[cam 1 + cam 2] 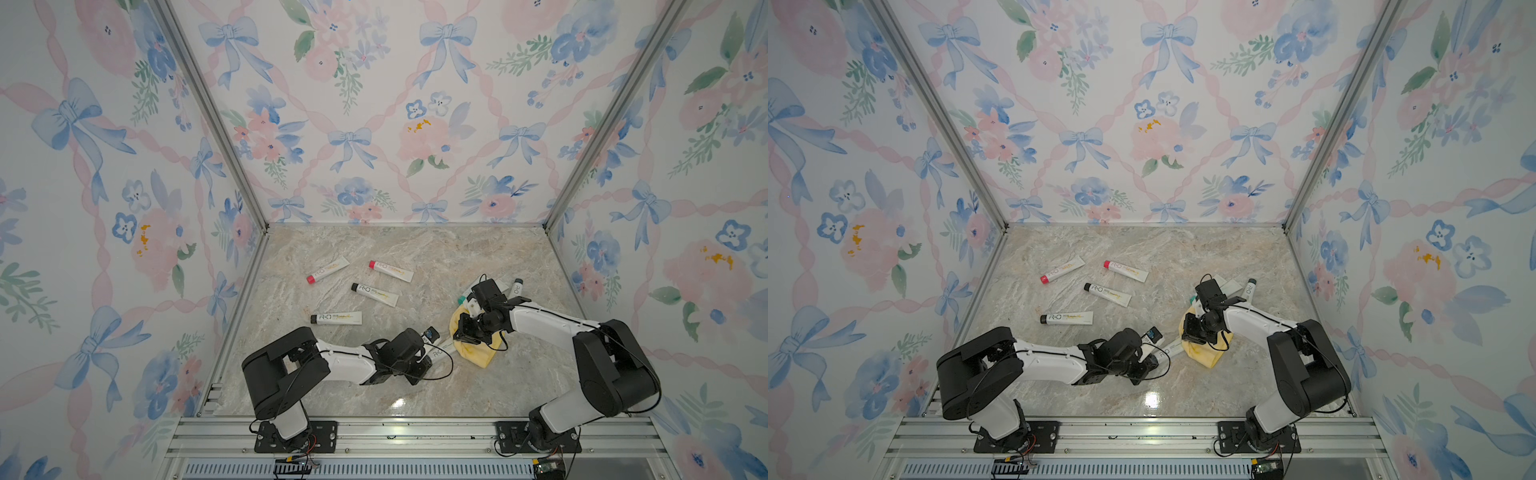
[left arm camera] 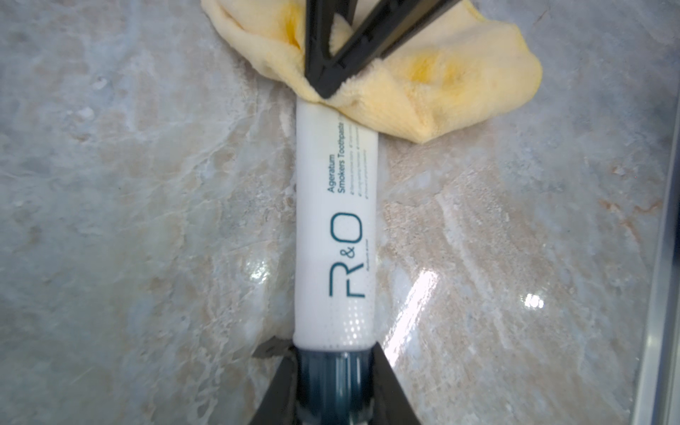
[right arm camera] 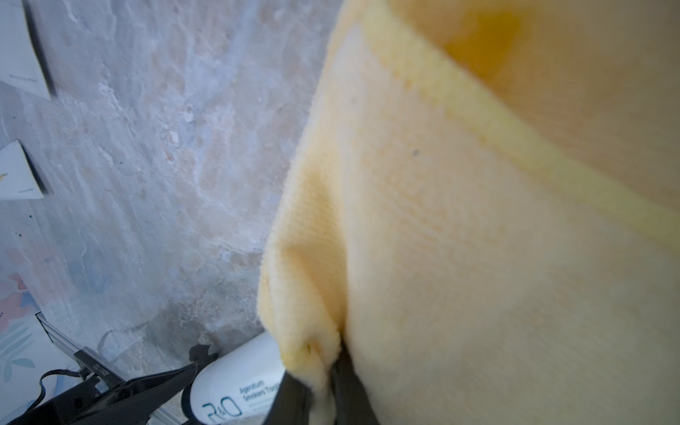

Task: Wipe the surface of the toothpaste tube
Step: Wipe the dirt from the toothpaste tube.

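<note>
Now, the left gripper (image 2: 333, 358) is clamped tight on the dark blue cap (image 2: 331, 382) of the white R&O toothpaste tube (image 2: 336, 220), which lies flat on the marbled stone tabletop (image 1: 415, 257), towards its front edge and about midway along it. The right gripper (image 3: 320, 393) has its jaws pinched onto a fold of the soft yellow cloth (image 2: 423, 99), and that cloth is pressed over the tube's end opposite the cap.

Marble table (image 1: 415, 249) with a yellow cloth (image 1: 482, 357) lying on it; 4 toothpaste tubes (image 1: 336, 318) lie left of the cloth, farther back, and more tubes (image 1: 517, 287) lie just behind it.
</note>
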Tool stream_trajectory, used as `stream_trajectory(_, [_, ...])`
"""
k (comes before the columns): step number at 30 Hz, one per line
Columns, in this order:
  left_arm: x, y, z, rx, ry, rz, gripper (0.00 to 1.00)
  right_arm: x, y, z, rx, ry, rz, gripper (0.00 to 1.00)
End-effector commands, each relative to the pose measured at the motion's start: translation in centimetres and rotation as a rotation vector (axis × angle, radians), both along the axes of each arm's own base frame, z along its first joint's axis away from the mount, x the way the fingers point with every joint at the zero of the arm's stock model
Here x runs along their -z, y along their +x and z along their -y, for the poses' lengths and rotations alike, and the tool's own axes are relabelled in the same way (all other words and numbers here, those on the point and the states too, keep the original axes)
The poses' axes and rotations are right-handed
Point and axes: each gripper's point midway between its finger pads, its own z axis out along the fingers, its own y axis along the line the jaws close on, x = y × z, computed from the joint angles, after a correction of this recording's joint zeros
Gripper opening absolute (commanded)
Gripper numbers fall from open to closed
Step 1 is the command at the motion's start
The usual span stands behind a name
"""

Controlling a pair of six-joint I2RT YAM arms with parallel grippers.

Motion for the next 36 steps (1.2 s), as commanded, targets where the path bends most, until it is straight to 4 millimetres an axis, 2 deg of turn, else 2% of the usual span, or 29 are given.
stream_trajectory(1, [1.8,-0.6,-1.4,-0.009,0.072,-0.036,0.24,3.2,-1.3,4.7,0.026,-0.221,-0.065,0.13])
stream_trajectory(6, [1.9,-0.7,-1.4,-0.006,0.075,-0.038,0.24,3.3,-1.8,4.0,0.010,-0.216,-0.066,0.13])
stream_trajectory(17, [1.9,-0.4,-1.0,-0.005,0.074,-0.034,0.24,1.9,-7.3,-3.9,-0.115,-0.029,-0.102,0.13])
stream_trajectory(20, [1.9,-0.4,-0.8,-0.001,0.071,-0.037,0.24,1.8,-7.9,-5.3,-0.138,0.005,-0.106,0.13])
stream_trajectory(22, [1.9,-0.4,-0.8,-0.002,0.072,-0.035,0.24,1.8,-7.9,-5.4,-0.141,0.009,-0.109,0.13])
stream_trajectory(24, [1.9,-0.4,-1.0,-0.004,0.073,-0.034,0.24,2.0,-7.4,-4.6,-0.131,-0.017,-0.105,0.13])
stream_trajectory(32, [1.6,-0.4,-1.4,-0.016,0.074,-0.021,0.24,2.8,-4.8,2.2,-0.028,-0.159,-0.086,0.13])
stream_trajectory(36, [1.7,-0.4,-1.5,-0.016,0.076,-0.021,0.25,3.1,-4.2,4.5,0.005,-0.214,-0.078,0.13])
